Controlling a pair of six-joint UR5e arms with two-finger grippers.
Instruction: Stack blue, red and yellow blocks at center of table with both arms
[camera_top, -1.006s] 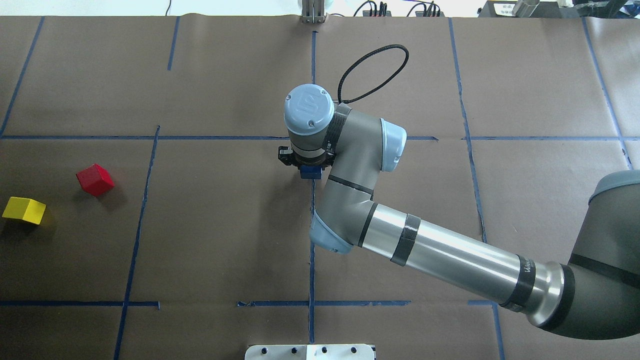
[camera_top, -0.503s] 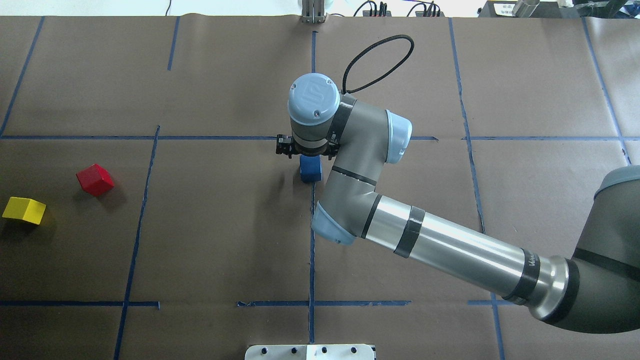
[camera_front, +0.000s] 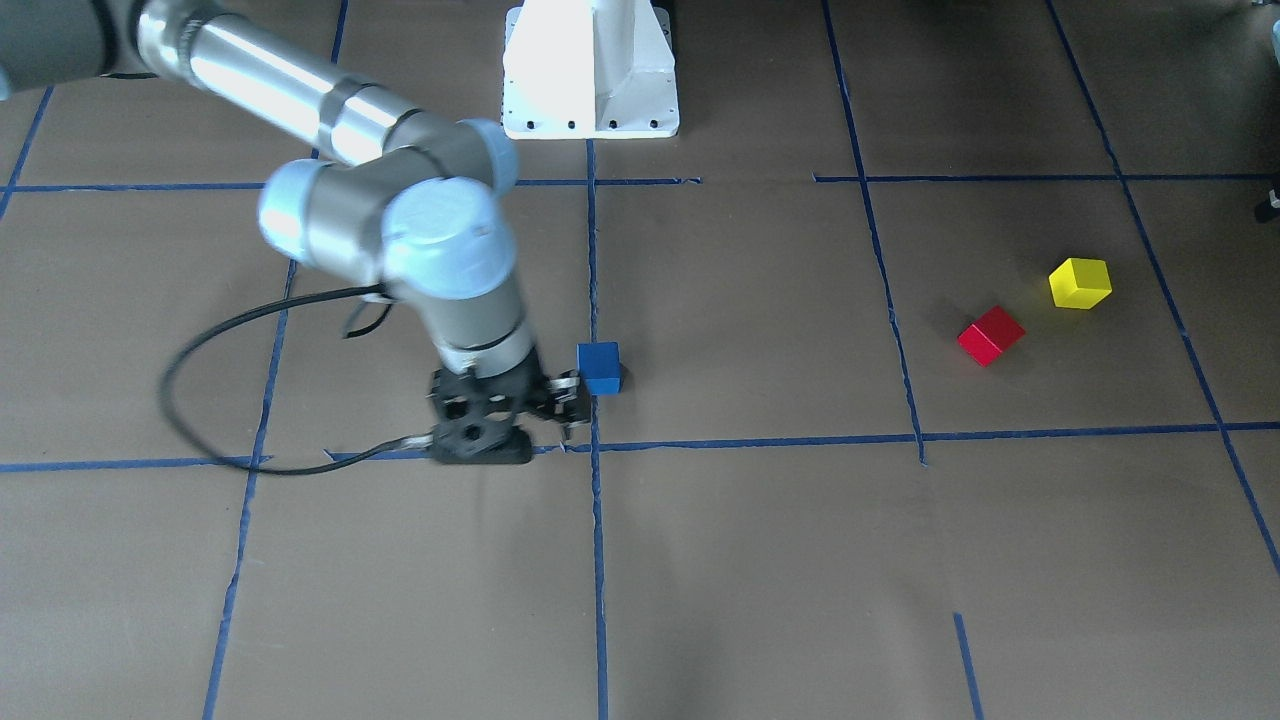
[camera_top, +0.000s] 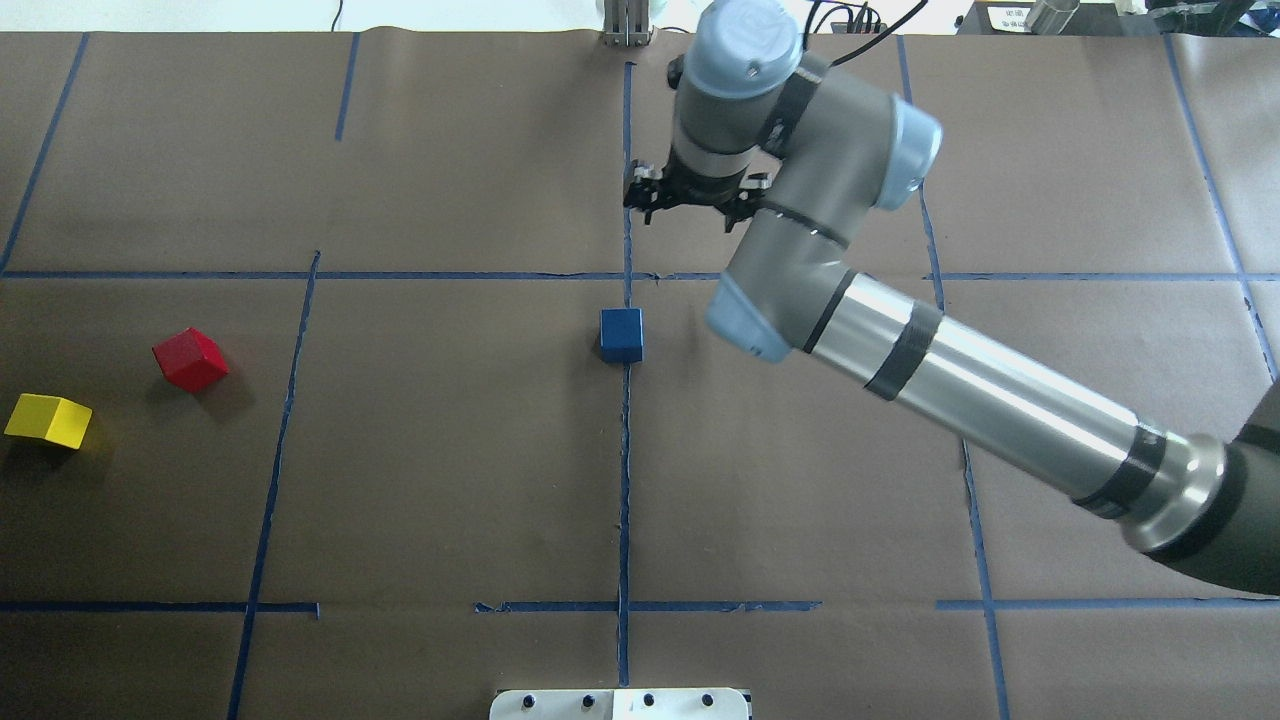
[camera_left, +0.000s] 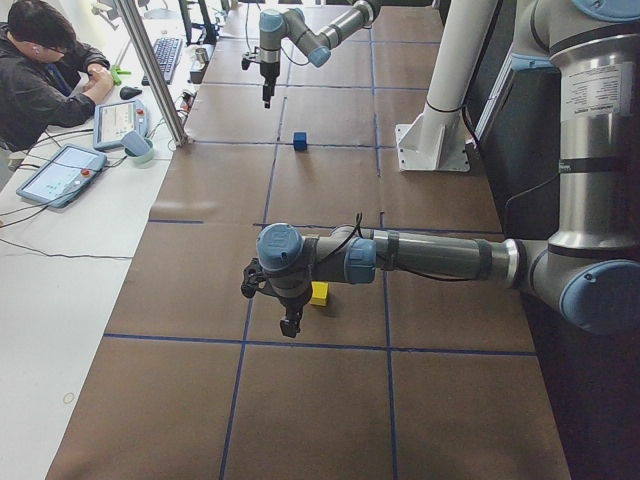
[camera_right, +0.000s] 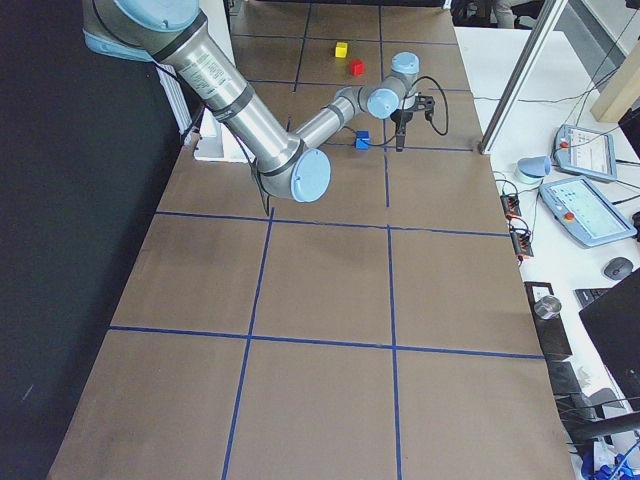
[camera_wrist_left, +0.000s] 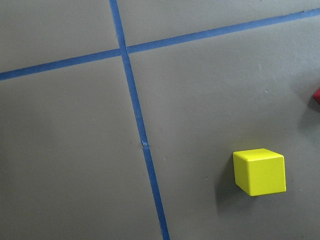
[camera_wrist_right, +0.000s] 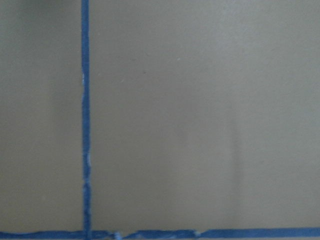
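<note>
Blue block (camera_top: 621, 335) at desk (camera_top: 450, 480) center, beside tape line: base for 3-block stack. Right pincer (camera_top: 692, 200) spread, empty, clear beyond it. Red (camera_top: 190, 359) and yellow (camera_top: 47, 420) close together on left side. Left pincer (camera_left: 291, 322) near yellow, likely next pick; it is open.

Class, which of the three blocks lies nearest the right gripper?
The blue block, alone on the centre tape line; the red block and yellow block sit far off together.
</note>
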